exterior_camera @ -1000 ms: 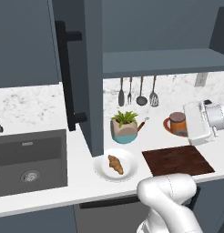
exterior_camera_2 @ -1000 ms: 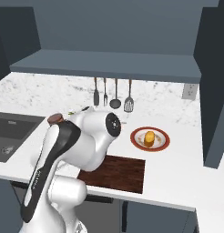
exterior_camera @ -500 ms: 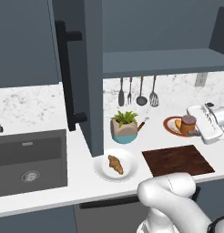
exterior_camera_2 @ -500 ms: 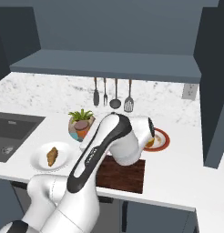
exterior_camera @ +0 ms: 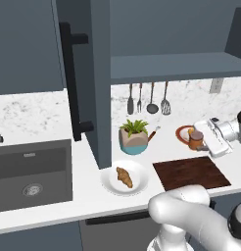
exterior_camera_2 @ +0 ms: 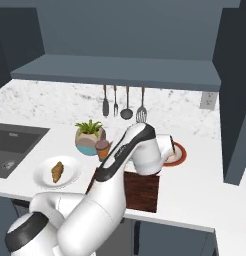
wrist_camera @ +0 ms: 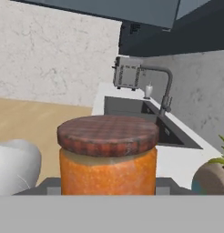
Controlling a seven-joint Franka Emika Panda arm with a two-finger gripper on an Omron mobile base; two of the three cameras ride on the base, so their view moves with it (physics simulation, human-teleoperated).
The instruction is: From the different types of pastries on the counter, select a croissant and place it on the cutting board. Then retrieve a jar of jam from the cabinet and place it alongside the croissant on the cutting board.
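My gripper (exterior_camera: 200, 142) is shut on the jar of jam (exterior_camera: 194, 138), an orange-brown jar with a darker lid, held in the air over the back edge of the cutting board (exterior_camera: 191, 172). Up close, the jar of jam (wrist_camera: 108, 157) sits between my fingers. It also pokes out left of my arm as the jar of jam (exterior_camera_2: 102, 148), above the dark cutting board (exterior_camera_2: 142, 190). The croissant (exterior_camera: 125, 177) lies on a white plate (exterior_camera: 112, 184) on the counter (exterior_camera: 88, 196), left of the board. The cabinet (exterior_camera: 88, 83) door hangs open above it.
A teal-and-tan plant pot (exterior_camera: 134, 139) stands behind the white plate. A red-rimmed plate (exterior_camera: 183, 132) sits behind the board, partly covered by my hand. Utensils (exterior_camera: 147, 98) hang on the wall. The sink (exterior_camera: 32, 174) lies at the left.
My elbow has swung aside, uncovering the plant pot and the croissant's plate in the right base view. The jar stays in my grip and has come down a little towards the board.
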